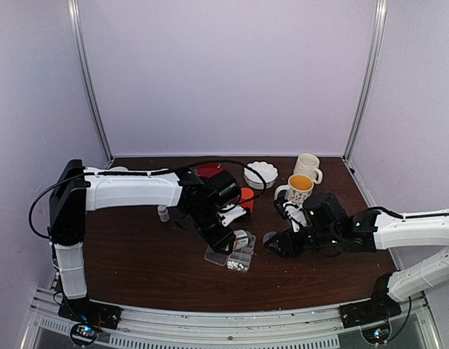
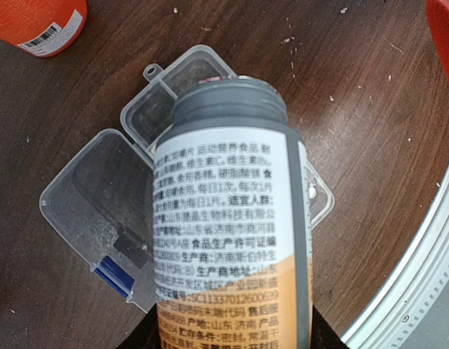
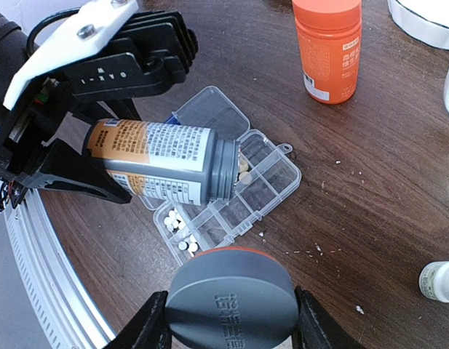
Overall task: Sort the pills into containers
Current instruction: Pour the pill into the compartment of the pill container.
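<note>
My left gripper (image 2: pixel 231 338) is shut on a grey pill bottle (image 2: pixel 228 218) with a white and orange label. It holds the bottle on its side, mouth over the clear pill organizer (image 3: pixel 271 178). Pale yellowish pills (image 3: pixel 244 174) sit beneath the bottle's mouth, in one of the containers. Several white pills (image 3: pixel 179 227) lie in an end cell. The organizer's hinged lid (image 2: pixel 93 193) lies open. My right gripper (image 3: pixel 231 318) is shut on the bottle's grey cap (image 3: pixel 231 294), just right of the organizer (image 1: pixel 239 260). In the top view the left gripper (image 1: pixel 228 236) and right gripper (image 1: pixel 271 243) flank it.
An orange bottle (image 3: pixel 327 47) stands behind the organizer. A small white bottle (image 1: pixel 163 212) stands to the left, another (image 3: pixel 439 280) near my right gripper. Two mugs (image 1: pixel 300 187) (image 1: pixel 308 166), a white bowl (image 1: pixel 260 173) and a red object (image 1: pixel 209 171) stand at the back. White crumbs dot the table.
</note>
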Motion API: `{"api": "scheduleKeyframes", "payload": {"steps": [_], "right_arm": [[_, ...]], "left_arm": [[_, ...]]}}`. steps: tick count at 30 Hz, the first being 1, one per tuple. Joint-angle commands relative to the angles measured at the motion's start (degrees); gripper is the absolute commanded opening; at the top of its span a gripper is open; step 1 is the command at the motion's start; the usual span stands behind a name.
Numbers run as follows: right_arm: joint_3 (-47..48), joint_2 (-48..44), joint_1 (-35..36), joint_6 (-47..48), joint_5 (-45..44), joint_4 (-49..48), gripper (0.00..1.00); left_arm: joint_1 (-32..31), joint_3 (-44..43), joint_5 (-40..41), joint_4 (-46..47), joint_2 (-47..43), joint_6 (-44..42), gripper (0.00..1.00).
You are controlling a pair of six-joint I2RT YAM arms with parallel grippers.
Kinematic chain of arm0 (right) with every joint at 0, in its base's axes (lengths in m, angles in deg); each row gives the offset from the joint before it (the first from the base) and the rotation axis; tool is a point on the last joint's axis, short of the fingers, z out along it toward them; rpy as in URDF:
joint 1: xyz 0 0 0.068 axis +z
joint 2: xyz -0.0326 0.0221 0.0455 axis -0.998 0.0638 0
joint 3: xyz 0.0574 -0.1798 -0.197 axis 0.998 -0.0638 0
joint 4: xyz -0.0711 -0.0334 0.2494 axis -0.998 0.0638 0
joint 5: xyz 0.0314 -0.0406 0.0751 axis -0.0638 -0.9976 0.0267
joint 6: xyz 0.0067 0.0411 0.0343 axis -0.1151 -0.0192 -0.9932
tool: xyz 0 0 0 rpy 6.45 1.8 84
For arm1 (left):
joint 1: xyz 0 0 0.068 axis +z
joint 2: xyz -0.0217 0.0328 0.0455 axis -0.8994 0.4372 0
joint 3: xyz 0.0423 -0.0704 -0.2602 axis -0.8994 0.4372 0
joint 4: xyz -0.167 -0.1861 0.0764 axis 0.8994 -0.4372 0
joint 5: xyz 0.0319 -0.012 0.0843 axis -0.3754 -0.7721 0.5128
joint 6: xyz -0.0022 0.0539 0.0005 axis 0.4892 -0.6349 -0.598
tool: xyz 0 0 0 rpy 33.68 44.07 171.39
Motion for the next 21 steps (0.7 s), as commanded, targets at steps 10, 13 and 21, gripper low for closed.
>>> {"api": "scheduleKeyframes", "payload": {"steps": [10, 13, 21], "right_arm": [[-0.16, -0.02, 0.07, -0.28, -1.02, 0.03, 0.00], [-0.79, -0.56, 0.07, -0.43, -1.35, -0.50, 0.00], [-0.61, -0.30, 0.07, -0.46, -1.11, -0.16, 0.00]], "left_arm": [[-1.16, -4.91, 1.93, -3.99, 1.19, -0.44, 0.00], [-0.78, -0.24, 2.69, 1.64, -1.50, -0.42, 0.03], [-0.38, -3.38, 1.28, -2.41, 1.51, -0.52, 0.00]]}}
